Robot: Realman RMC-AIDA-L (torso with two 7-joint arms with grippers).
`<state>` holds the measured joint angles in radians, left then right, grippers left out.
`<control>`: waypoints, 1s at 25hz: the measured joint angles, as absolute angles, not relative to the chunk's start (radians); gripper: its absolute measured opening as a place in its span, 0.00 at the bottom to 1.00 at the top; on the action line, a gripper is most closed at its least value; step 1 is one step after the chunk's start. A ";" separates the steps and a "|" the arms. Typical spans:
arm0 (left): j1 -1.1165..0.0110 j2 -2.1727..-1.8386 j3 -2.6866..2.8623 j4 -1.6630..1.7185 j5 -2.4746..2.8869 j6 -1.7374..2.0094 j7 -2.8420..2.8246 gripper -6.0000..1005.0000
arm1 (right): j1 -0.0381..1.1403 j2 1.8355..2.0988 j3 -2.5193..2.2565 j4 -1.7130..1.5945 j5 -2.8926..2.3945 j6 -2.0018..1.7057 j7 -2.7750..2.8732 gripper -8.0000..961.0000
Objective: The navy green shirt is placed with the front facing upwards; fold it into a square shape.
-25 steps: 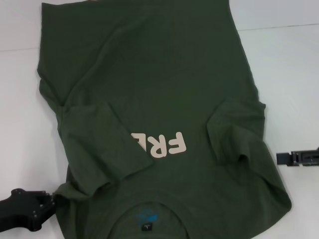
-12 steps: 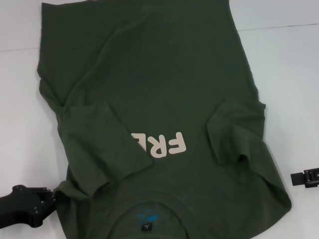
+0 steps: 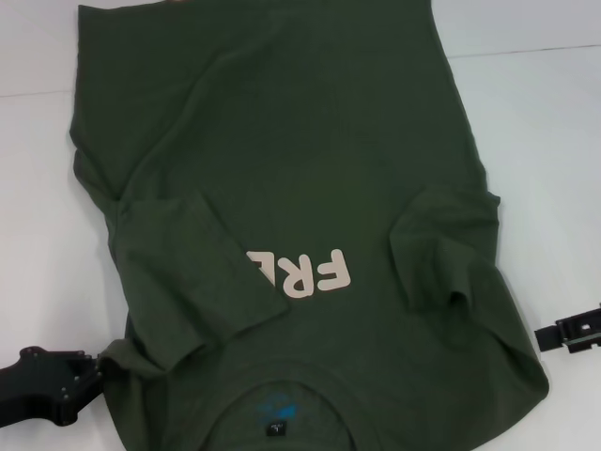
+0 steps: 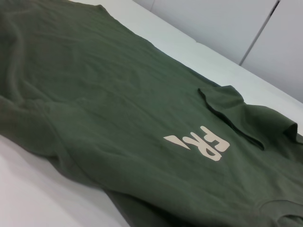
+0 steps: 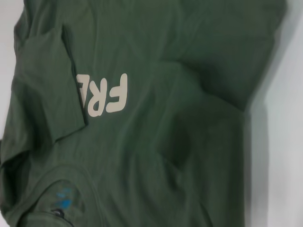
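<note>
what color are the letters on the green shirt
Pale pinkish-cream letters on the navy green shirt, clearest in the head view.

1. The left end effector (image 3: pixel 89 374) sits low at the near left of the head view, its black arm reaching in from the left edge.
2. The right end effector (image 3: pixel 543 338) shows only its tip at the right edge, level and pointing inward.

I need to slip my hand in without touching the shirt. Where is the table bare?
Bare table lies right of the navy green shirt, ahead of the right end effector. A narrower bare strip runs along the shirt's left edge, ahead of the left end effector. The middle is all covered by cloth.
</note>
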<state>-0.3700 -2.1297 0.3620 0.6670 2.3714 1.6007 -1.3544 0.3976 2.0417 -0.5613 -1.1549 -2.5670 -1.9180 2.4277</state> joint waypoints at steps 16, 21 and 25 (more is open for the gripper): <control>-0.376 -2.129 0.358 0.661 2.371 1.585 -1.354 0.04 | 0.494 2.073 -0.656 -1.153 -2.737 -1.881 2.471 0.74; -0.376 -2.129 0.357 0.659 2.371 1.577 -1.354 0.04 | 0.495 2.084 -0.679 -1.152 -2.732 -1.869 2.473 0.74; -0.376 -2.129 0.357 0.659 2.371 1.575 -1.354 0.04 | 0.495 2.088 -0.683 -1.147 -2.722 -1.859 2.472 0.74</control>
